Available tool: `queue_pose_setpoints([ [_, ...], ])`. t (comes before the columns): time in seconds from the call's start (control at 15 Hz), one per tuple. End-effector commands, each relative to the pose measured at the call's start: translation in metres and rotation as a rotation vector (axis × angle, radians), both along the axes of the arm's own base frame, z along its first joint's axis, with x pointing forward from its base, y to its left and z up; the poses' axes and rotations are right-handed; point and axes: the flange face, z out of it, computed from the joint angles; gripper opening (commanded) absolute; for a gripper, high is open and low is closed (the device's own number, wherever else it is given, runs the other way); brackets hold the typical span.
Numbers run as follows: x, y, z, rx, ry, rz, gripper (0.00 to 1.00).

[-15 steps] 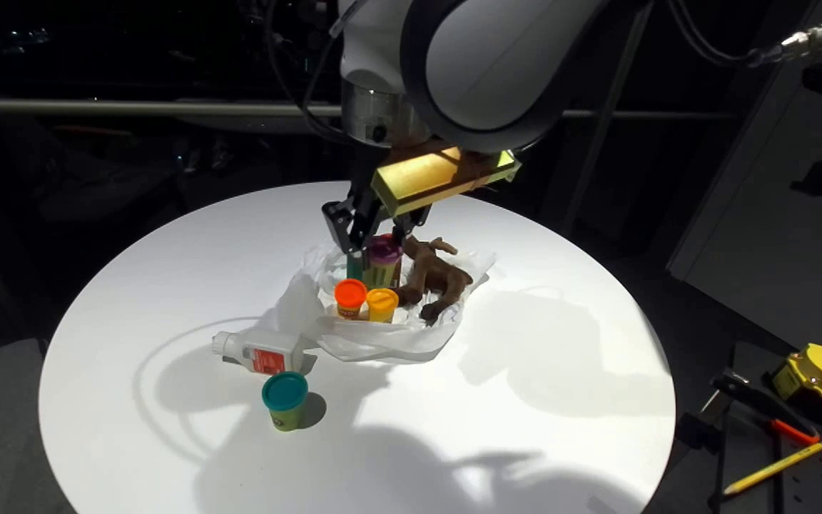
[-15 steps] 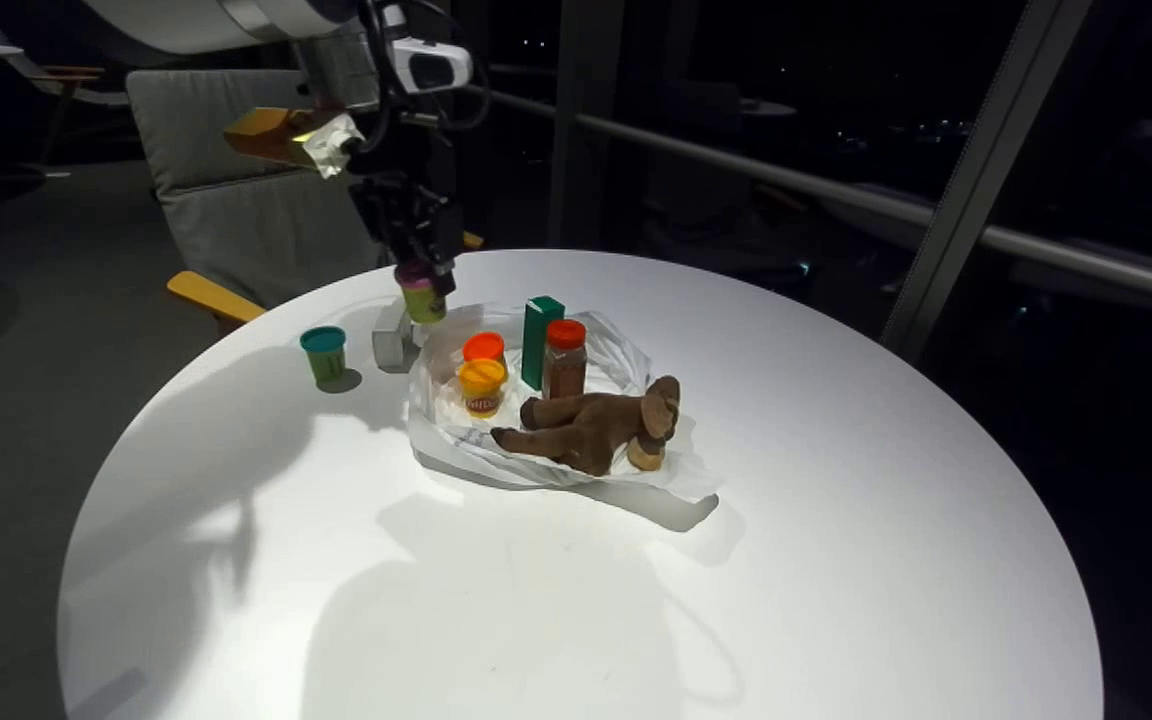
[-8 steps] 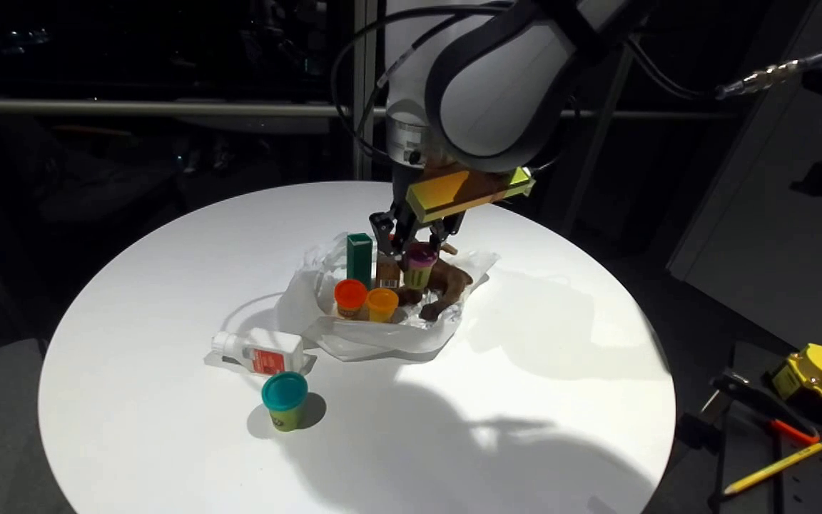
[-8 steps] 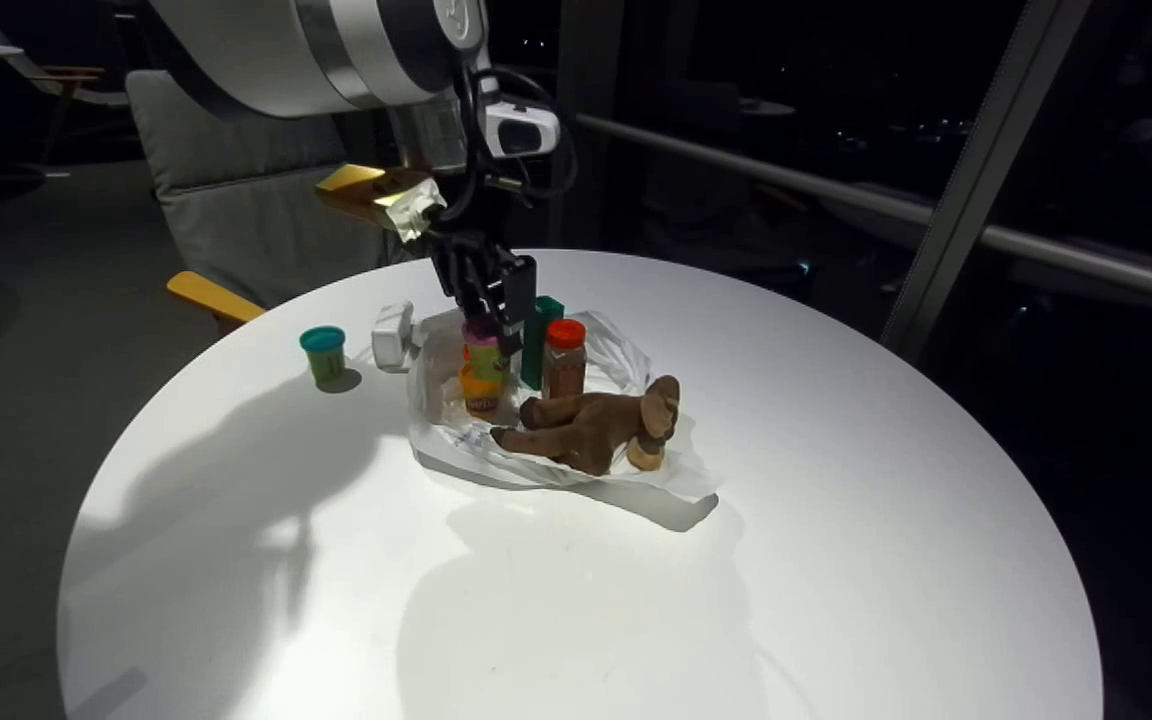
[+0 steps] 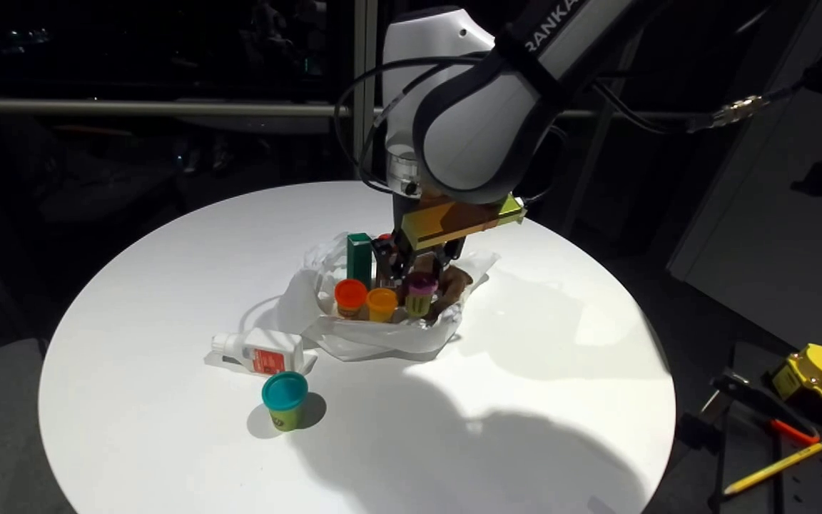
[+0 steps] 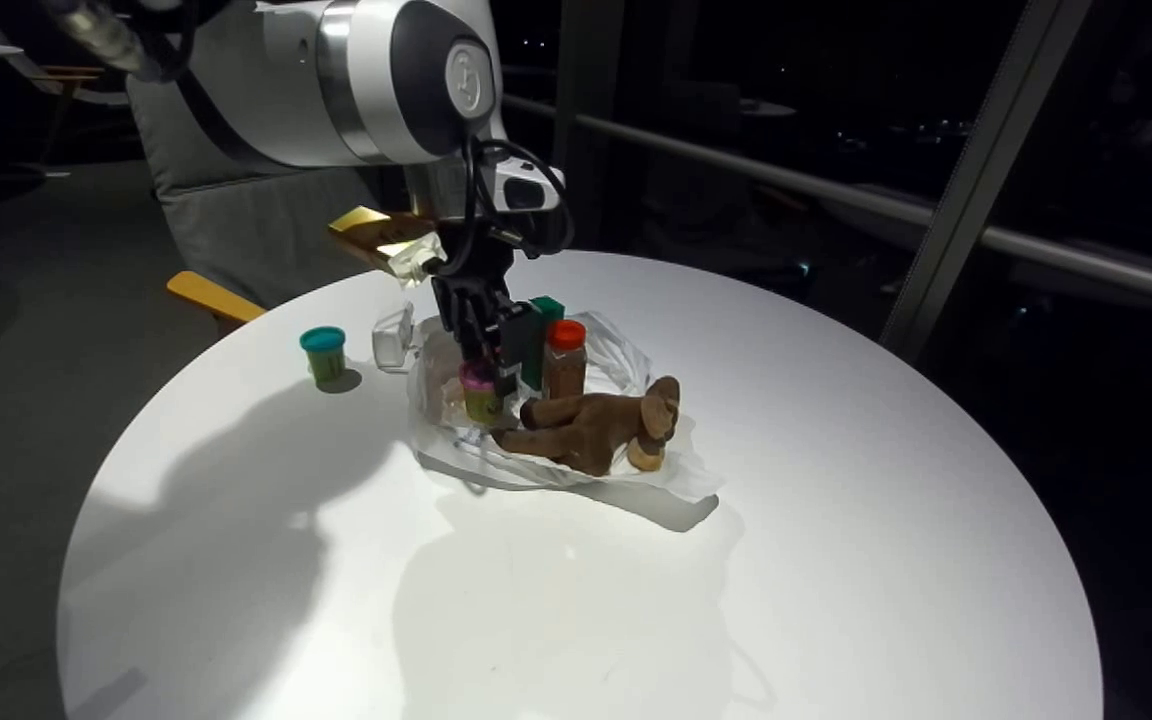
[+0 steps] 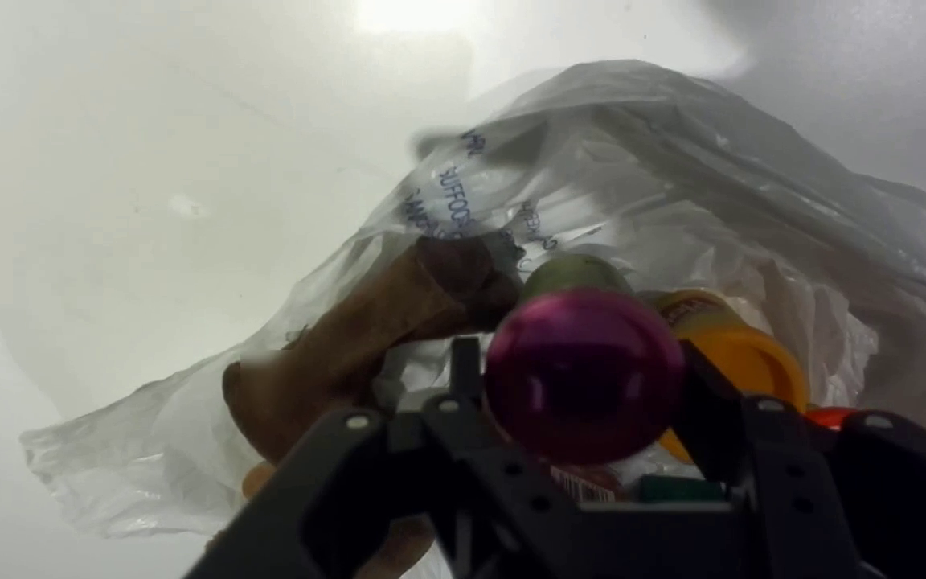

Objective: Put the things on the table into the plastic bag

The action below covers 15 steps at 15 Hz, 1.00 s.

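In from the edge of the round table [image 5: 140, 428], in or just over the plastic bag [image 5: 297, 307], the gripper [image 7: 582, 378] is letting go of a purple-lidded tub [image 5: 419, 306]; likely light, rigid and smooth, it suits a pinch about the lid [image 7: 583, 346].

Thin, crinkled plastic bag [image 7: 696, 173], translucent and glossy, over a smooth desk [image 6: 836, 560] with a soft sheen. The tub [image 6: 484, 404] has a shiny plastic lid [image 7: 583, 354]. The toy animal [image 6: 591, 432] looks like matt cloth; the chair [image 6: 246, 230], dull fabric, its armrest [image 6: 214, 296] smooth wood.
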Motion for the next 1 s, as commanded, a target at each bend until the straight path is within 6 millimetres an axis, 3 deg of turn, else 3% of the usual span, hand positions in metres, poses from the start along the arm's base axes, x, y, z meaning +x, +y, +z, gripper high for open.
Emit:
queue_pose_setpoints([
  [0.0,0.009,0.0,0.007,0.009,-0.021,-0.021,0.92],
  [0.07,0.009,0.0,0.01,0.01,-0.028,-0.022,0.99],
  [0.27,0.008,0.003,0.025,0.014,-0.057,-0.028,1.0],
  [0.47,0.0,0.024,0.045,0.03,-0.073,-0.011,1.0],
  [0.73,-0.023,0.084,0.069,0.05,-0.06,0.093,1.0],
  [0.93,-0.035,0.133,0.061,0.034,-0.047,0.217,1.0],
])
